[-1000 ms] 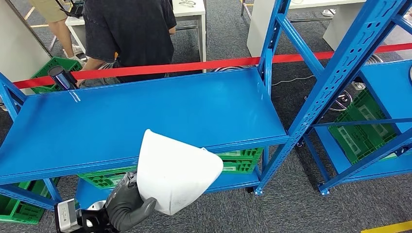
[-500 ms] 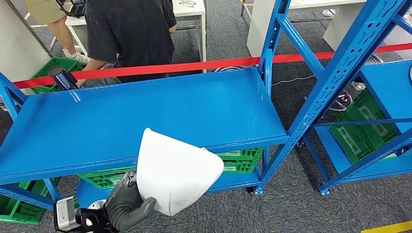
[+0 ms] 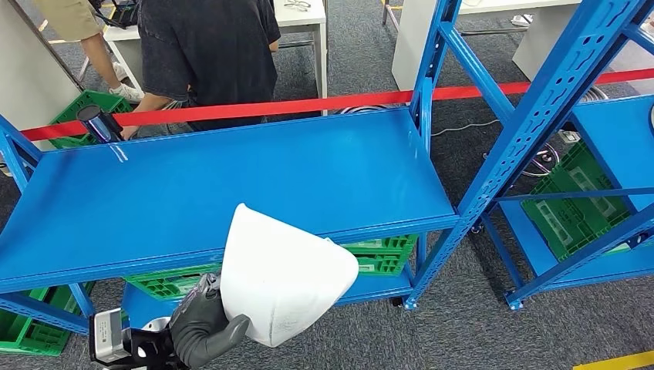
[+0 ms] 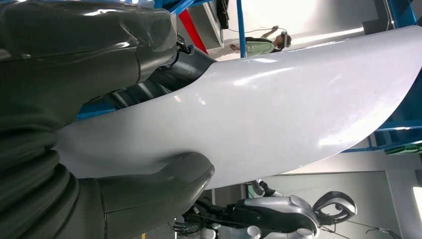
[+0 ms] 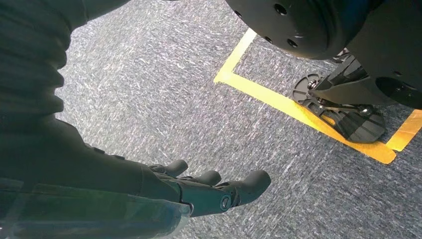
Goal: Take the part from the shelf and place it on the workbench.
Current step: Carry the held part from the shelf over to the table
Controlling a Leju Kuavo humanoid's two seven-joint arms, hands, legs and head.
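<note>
So the blue shelf fills most of the head view, and the white part is off it, sitting lower centre in front of the shelf's front edge. Looks like the carry step: the robot needs to turn and find the workbench, which I can't see here. The left hand, bottom left, holds the part's lower edge, thumb wrapped under. The right hand hangs over carpet, fingers loosely extended, holding nothing.
</note>
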